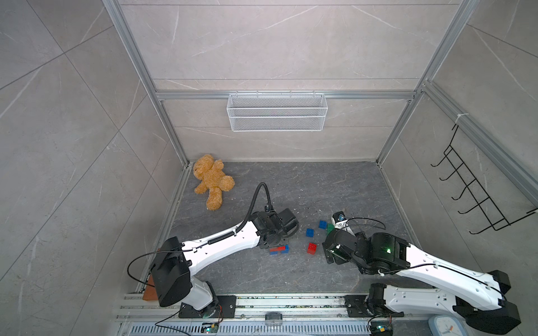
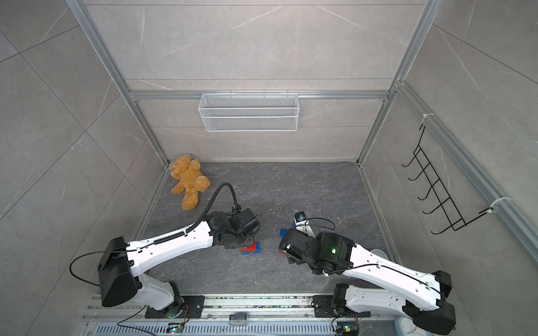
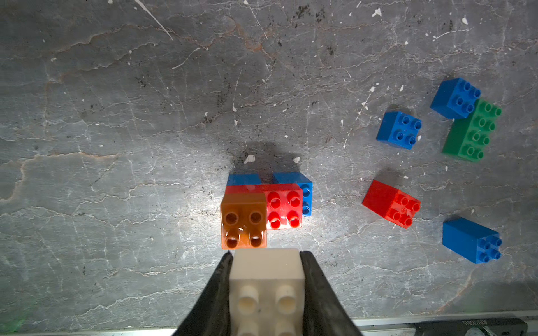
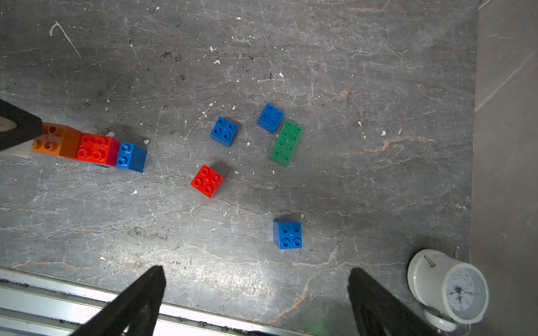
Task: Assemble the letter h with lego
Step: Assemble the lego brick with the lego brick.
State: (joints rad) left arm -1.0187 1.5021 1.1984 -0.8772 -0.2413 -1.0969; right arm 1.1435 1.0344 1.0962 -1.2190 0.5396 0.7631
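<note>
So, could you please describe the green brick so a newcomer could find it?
On the dark stone tabletop, find the loose bricks beside the joined stack. The green brick lies there, a blue brick at one end. It is the only green piece, and long among square neighbours.

Ten bricks in all. Blue bricks [image 4: 224, 131] number five: three lie loose ahead of the right gripper [image 4: 256, 273], and two sit at the bottom of the stack just ahead of the left gripper [image 3: 266, 256]. Red bricks [image 4: 206, 181] number two: one loose square one and one longer one in that stack. One brown brick [image 3: 244, 221] sits on the stack. One white brick [image 3: 266, 279] is between the left gripper's fingers. One long green brick [image 4: 286, 142] lies ahead of the right gripper. One clock [image 4: 454, 288] lies beside the right gripper. One teddy bear [image 1: 213, 180], one wire basket [image 1: 276, 112] and one hook rack [image 1: 477, 189] are well away from both grippers.
</note>
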